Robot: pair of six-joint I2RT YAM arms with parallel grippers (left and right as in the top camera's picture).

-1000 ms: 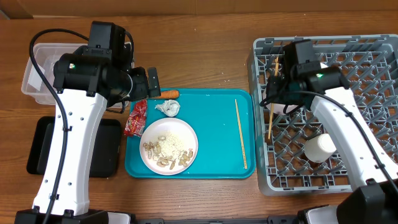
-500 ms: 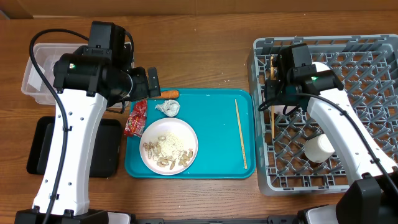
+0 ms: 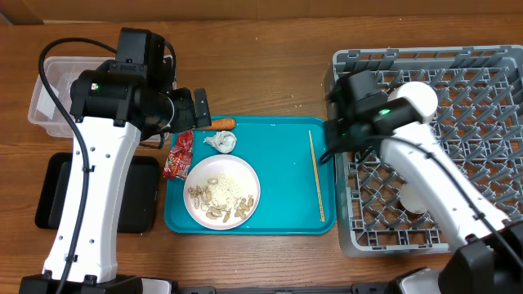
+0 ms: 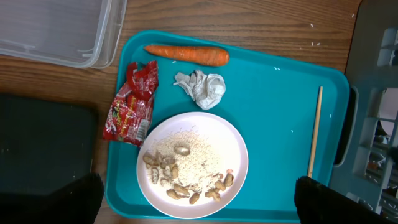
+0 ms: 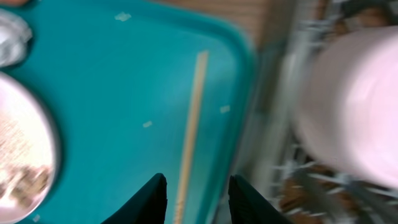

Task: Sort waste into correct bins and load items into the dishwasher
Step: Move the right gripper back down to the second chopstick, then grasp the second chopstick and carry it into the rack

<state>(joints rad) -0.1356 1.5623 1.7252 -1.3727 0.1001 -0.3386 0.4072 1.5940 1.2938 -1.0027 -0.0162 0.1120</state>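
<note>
Hovering spread-open, the right end effector (image 5: 198, 194) overlooks a thin, pale wooden chopstick (image 5: 193, 124) on the teal tray (image 5: 124, 74).

Even bright light; right wrist view motion-blurred.

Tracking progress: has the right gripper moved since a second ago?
Yes: the right gripper moved left, from over the dish rack to its left wall.

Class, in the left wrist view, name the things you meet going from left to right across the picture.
Black tray → red snack wrapper → crumpled tissue → chopstick → grey dish rack. The carrot and plate overlap these, so they are omitted.
</note>
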